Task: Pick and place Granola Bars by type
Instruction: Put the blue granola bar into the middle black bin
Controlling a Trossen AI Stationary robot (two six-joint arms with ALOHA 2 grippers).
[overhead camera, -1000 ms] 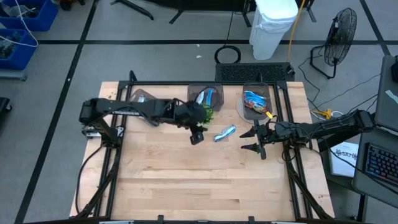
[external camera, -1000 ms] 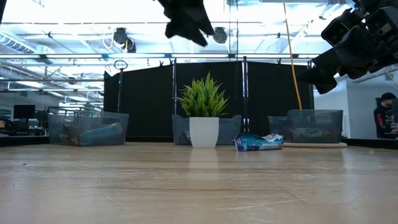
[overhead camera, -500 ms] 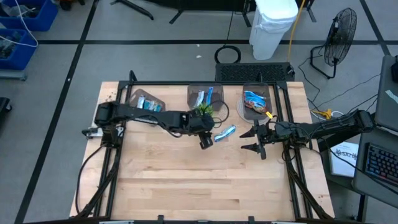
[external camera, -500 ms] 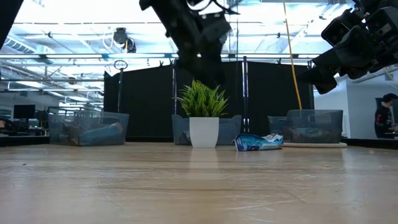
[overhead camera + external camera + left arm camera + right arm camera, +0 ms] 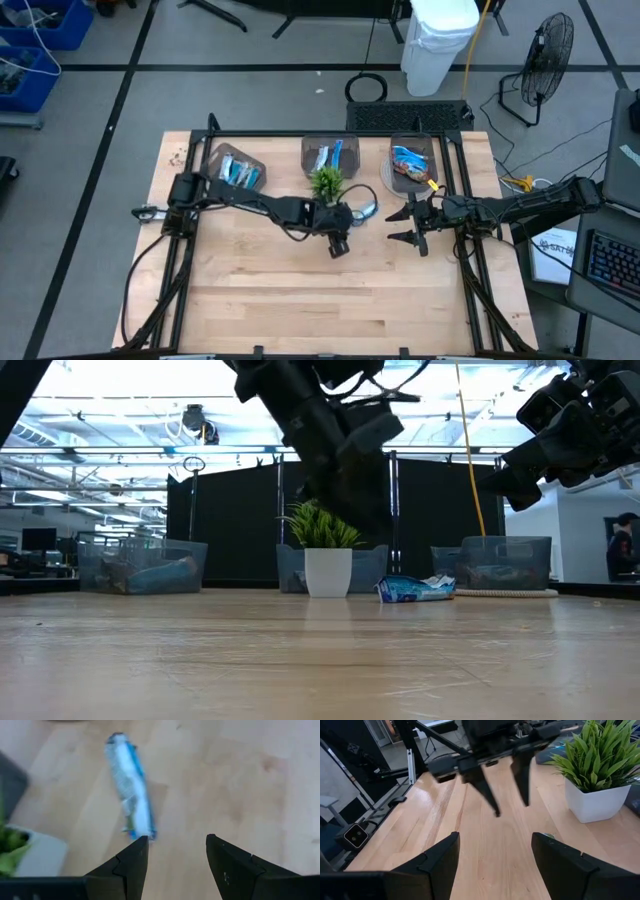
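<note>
High view: I see my left gripper (image 5: 340,243) reaching across the wooden table (image 5: 300,300), just in front of the small green potted plant (image 5: 326,183). Its fingers (image 5: 131,865) stand apart, holding nothing, hovering just short of a blue-and-white wrapped granola bar (image 5: 131,799) lying flat on the table beside the plant. My right gripper (image 5: 412,223) waits near the table's right side, fingers apart and empty. More wrapped bars lie in three clear bins (image 5: 330,154) along the far edge.

Blue-white bar (image 5: 415,589) on table (image 5: 320,660), beside potted plant (image 5: 327,545)
</note>
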